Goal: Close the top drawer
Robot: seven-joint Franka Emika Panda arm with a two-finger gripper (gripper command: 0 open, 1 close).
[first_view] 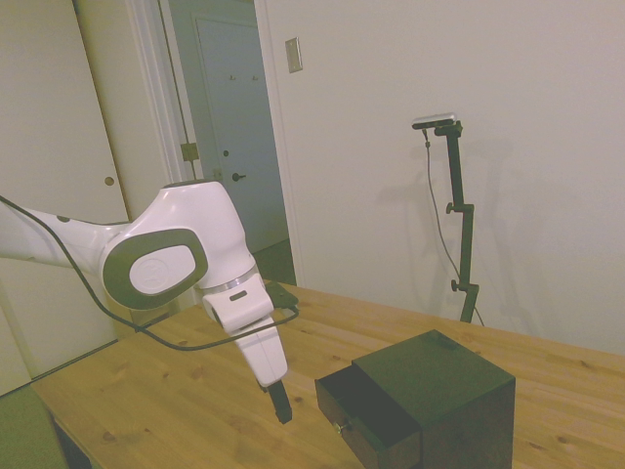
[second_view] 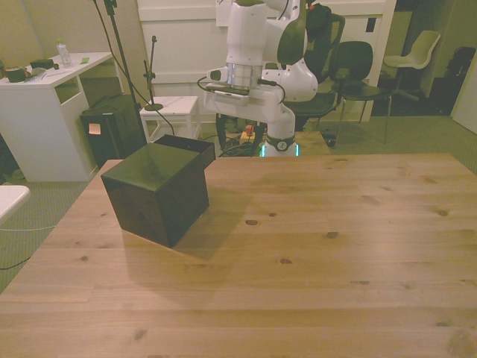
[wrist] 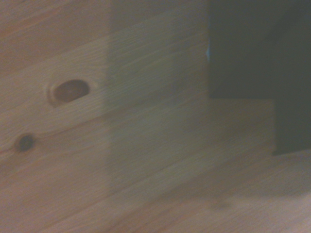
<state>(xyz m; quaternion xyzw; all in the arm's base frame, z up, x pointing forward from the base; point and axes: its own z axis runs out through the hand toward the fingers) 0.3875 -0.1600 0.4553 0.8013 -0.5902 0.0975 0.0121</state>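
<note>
A dark brown-black cabinet (first_view: 444,391) stands on the wooden table (first_view: 166,401). Its top drawer (first_view: 363,403) is pulled out toward the arm, and a small brass knob (first_view: 341,427) shows on the flat front. My gripper (first_view: 282,410) points down above the table, a short way off the drawer front and level with it, touching nothing. In the front view the cabinet (second_view: 158,190) sits at the left, with the open drawer (second_view: 186,144) sticking out behind it; the gripper shows at the top middle. The wrist view shows a dark drawer corner (wrist: 243,48) over wood.
Both lower drawers are hidden from these views. Bare wood (second_view: 320,246) spreads over the front view's middle and right. A white desk (second_view: 45,89), a small white table (second_view: 175,108) and several chairs (second_view: 350,63) stand beyond the far edge.
</note>
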